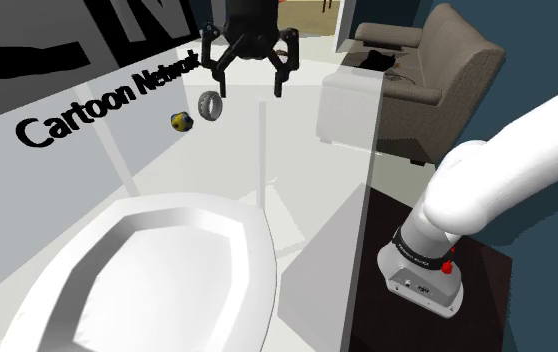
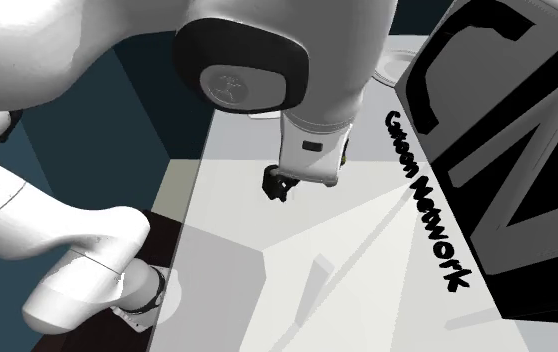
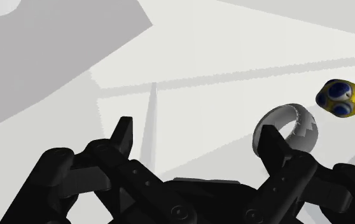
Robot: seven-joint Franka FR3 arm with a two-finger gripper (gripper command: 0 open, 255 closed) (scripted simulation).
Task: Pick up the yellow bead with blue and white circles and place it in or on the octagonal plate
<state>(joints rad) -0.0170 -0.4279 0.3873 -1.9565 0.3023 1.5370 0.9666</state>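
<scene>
Over the white table (image 1: 307, 150) I have the gripper (image 1: 245, 82) spread wide and empty, near a ring (image 1: 210, 104). The bead (image 1: 180, 122) lies ungrasped, so pickup and the carry to the plate (image 1: 137, 262) are left.

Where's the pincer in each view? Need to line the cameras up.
Shoulder view: pincer at top centre, open, grey ring and yellow bead just below-left of it.
Second exterior view: pincer at centre, poking out under the white wrist.
Wrist view: pincer in the foreground, grey ring beside one finger, yellow bead beyond it.
Shared landmark: Cartoon Network lettering in both exterior views; the grey ring ties in the wrist view.
</scene>
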